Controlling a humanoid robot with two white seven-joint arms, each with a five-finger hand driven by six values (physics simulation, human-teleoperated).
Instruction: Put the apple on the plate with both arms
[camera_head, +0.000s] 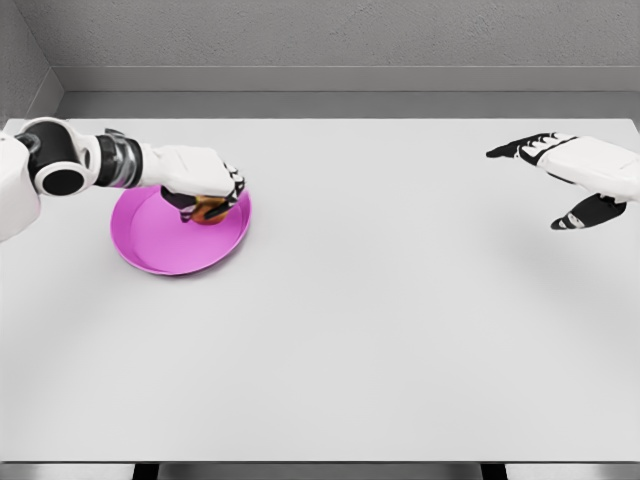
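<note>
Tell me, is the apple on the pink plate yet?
Over the plate, yes; whether it rests on it, cannot tell. The left hand is curled over the apple, hiding its underside. The right hand is open, far off.

Wide white table (380, 330) under even light, grey textured wall (330, 35) behind it

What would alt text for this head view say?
A white robot's left hand grips an apple over a pink plate on a white table. Its right hand hovers open at the far right, holding nothing.
</note>
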